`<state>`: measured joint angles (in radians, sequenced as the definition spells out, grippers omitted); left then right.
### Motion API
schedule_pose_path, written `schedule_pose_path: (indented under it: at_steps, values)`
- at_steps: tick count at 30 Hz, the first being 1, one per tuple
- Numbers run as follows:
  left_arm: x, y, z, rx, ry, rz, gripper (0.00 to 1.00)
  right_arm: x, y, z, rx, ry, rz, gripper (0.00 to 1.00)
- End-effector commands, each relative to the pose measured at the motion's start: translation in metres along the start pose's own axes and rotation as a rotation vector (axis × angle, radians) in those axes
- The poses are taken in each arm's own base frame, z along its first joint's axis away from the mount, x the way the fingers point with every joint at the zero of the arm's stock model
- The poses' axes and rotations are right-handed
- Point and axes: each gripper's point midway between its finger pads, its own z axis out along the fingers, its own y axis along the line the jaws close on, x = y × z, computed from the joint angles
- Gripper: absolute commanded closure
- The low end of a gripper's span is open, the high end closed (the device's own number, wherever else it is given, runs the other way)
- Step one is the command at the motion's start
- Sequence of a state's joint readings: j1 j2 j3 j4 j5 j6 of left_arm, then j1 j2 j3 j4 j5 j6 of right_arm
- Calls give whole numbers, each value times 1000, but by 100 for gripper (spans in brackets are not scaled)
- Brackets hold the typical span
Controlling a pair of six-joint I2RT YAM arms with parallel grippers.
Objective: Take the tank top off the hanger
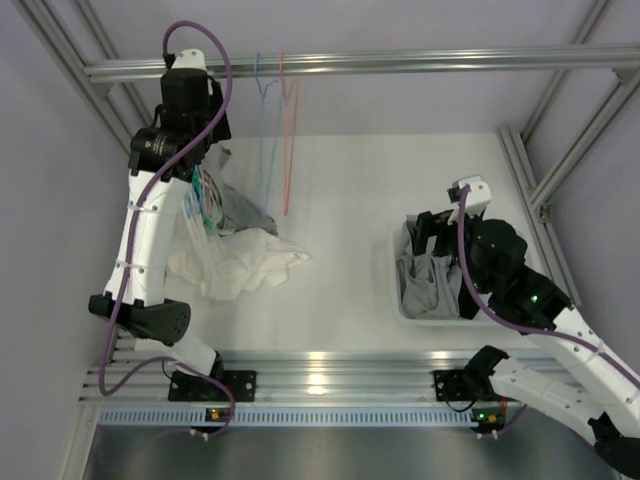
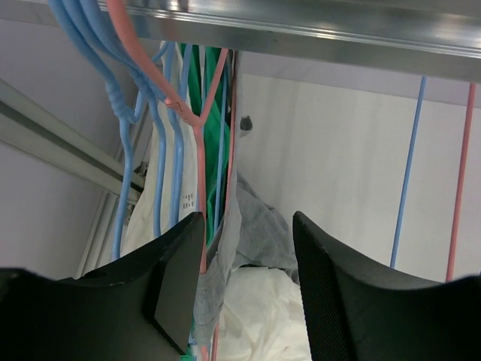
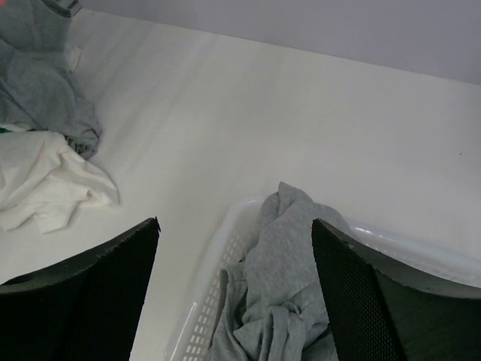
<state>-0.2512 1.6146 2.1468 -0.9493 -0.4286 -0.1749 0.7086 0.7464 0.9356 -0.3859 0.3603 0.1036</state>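
A grey tank top point(image 2: 259, 233) hangs on a pink hanger point(image 2: 197, 131) among several blue hangers point(image 2: 167, 150) on the rail; its lower part lies on the table point(image 1: 243, 212). My left gripper point(image 2: 248, 219) is open, high by the rail, with the pink hanger's arm and a grey strap just inside its left finger point(image 2: 176, 278). In the top view it point(image 1: 205, 165) sits at the upper left. My right gripper point(image 3: 234, 226) is open and empty above the white basket point(image 3: 214, 259), also in the top view point(image 1: 427, 232).
A white garment point(image 1: 235, 262) is heaped on the table under the hangers. Empty blue point(image 1: 264, 130) and pink point(image 1: 291, 135) hangers hang on the metal rail point(image 1: 400, 62). The basket point(image 1: 397, 300) holds grey clothes point(image 3: 289, 248). A green garment point(image 2: 218, 98) hangs among the blue hangers.
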Motion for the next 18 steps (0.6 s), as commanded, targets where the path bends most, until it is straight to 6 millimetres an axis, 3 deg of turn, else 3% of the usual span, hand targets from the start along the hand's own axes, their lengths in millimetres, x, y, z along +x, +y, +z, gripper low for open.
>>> schedule_pose_path:
  at_steps: [1, 10, 15, 18]
  values:
    - [2, 2, 9, -14, 9, 16, 45, -15, -1, -1, -3, -66, 10, 19]
    - [4, 9, 10, -48, 13, 15, 48, -16, 0, -1, -14, -72, 0, 18]
    - [-2, -1, -2, 38, -2, 2, 46, -13, 3, 2, -24, -64, -4, 18]
    - [-6, 3, -10, 33, -18, -1, 46, -13, 5, 4, -32, -61, -4, 18]
